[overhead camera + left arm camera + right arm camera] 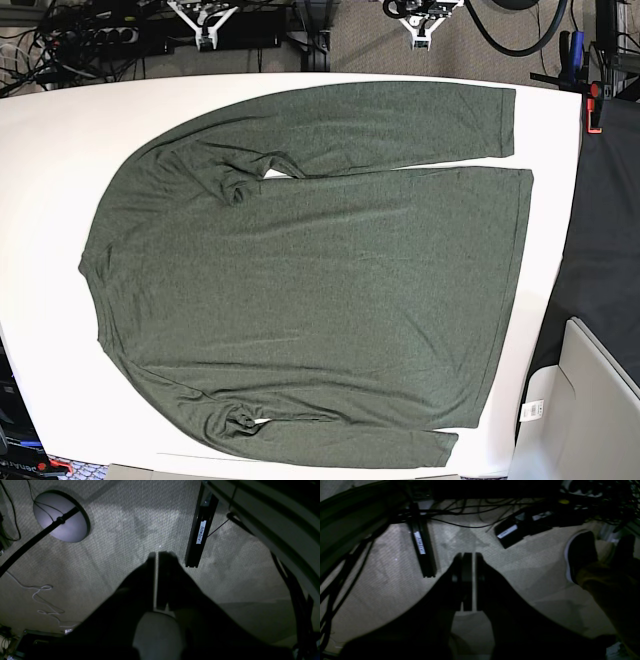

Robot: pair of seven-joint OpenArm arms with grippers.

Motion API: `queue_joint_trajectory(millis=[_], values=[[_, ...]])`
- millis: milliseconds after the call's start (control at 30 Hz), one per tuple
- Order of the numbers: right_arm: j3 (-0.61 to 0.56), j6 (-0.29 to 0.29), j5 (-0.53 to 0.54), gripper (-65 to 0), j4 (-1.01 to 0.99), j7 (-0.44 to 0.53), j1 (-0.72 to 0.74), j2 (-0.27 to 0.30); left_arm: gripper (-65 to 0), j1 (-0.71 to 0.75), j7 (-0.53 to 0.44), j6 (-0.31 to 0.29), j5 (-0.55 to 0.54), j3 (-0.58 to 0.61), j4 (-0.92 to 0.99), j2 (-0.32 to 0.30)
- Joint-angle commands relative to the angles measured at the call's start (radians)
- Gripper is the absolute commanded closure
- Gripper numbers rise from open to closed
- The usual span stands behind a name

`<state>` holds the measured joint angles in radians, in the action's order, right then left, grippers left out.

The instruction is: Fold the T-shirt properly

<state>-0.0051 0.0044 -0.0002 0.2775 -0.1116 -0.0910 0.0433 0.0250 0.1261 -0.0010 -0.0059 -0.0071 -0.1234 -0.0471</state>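
Shirt (310, 270) lies spread flat on the white table (50, 140) in the base view, dark olive heathered knit covering most of the top. We read its long axis as running left to right across that view: neck and shoulders toward the left edge, straight hem toward the right. One long sleeve lies along the far side, its cuff pointing right; the other runs along the near edge, cuff also to the right.

Both grippers hang off the table, over carpet (125, 542). The left gripper (157, 555) shows its fingers drawn nearly together with a thin slit between, nothing held. The right gripper (473, 555) looks the same, empty.

A black bar (200, 532) carries a white label (201, 532) hand-lettered "ASIMOV". We cannot read the labels in the right wrist view.
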Motion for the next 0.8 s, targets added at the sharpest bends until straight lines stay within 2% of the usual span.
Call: queue_joint_trajectory(millis=[0, 267, 767], values=[[0.000, 0.001, 0.001, -0.2, 0.004, 0.006, -0.002, 0.004, 0.0, 0.003, -0.009, 0.000, 0.005, -0.001, -0.002, 0.000], [0.000, 0.001, 0.001, -0.2, 0.004, 0.006, -0.002, 0.004, 0.0, 0.019, -0.047, 0.000, 0.005, -0.001, -0.002, 0.000], [0.000, 0.001, 0.001, -0.2, 0.004, 0.006, -0.008, 0.002, 0.0, 0.028, -0.050, 0.000, 0.005, -0.001, -0.002, 0.000]])
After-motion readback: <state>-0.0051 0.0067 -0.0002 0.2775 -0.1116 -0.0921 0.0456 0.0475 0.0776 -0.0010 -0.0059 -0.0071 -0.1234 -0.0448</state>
